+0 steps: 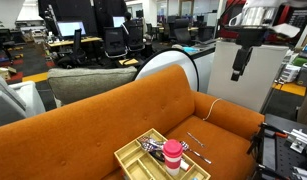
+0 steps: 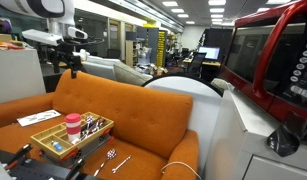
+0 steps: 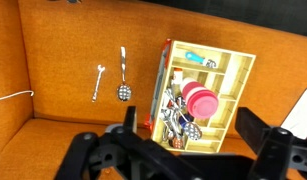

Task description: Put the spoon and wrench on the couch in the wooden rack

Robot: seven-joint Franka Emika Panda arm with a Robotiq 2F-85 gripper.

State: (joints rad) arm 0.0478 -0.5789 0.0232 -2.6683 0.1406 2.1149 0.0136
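Our gripper (image 3: 188, 125): jaws spread, empty, high above the seat. Rack (image 3: 238, 85): below us. Spoon (image 3: 123, 75): just beside the rack. Wrench (image 3: 97, 82): next over, both on couch (image 3: 63, 40). Step, we judge: first approach. Next: descend over spoon.

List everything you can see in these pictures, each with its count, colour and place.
couch: 1, burnt orange, fills the wrist view
wooden rack: 1, pale yellowish, on the couch seat
cup: 1, pink-red, upright in the rack
utensils: several, mixed colours, in the rack's compartments beside the cup
spoon: 1, silver, on the seat beside the rack, not touching it
wrench: 1, silver, on the seat next to the spoon, apart from it
cable: 1, white, over the couch's armrest
sofa: 1, grey-green, behind the couch
tool: 1, black, open, above the rack
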